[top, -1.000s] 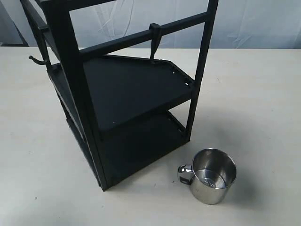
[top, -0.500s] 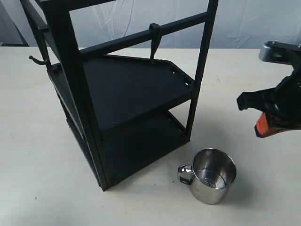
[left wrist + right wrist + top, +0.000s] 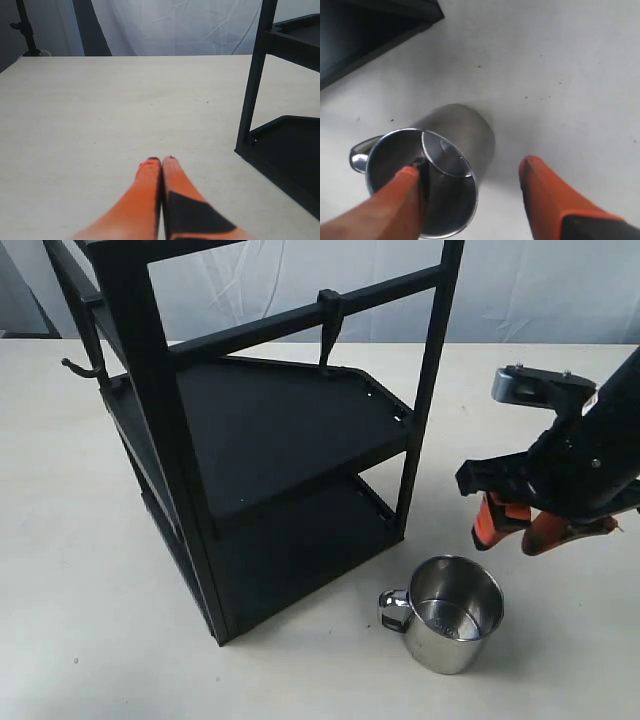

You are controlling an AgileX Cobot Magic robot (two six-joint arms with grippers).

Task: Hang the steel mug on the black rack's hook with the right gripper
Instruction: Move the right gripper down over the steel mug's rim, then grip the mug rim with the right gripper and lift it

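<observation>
We are at the approach: our right pincer (image 3: 512, 530) hangs open above the mug (image 3: 447, 612), which stands upright on the counter (image 3: 560, 420) beside the rack (image 3: 160, 440). Next we judge a descent astride its wall.

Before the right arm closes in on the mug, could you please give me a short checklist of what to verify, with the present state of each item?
1. Steel mug upright on the table, mouth up: ok.
2. Mug handle free, on the side toward the black rack: ok.
3. Right gripper jaws open: ok.
4. Jaws placed around the mug wall: not ok in the exterior view, where the gripper hangs above and to the right of the mug; the right wrist view cannot tell the depth.
5. Hook on the rack's crossbar bare: ok.
6. Left gripper shut, away from the mug: ok.
</observation>
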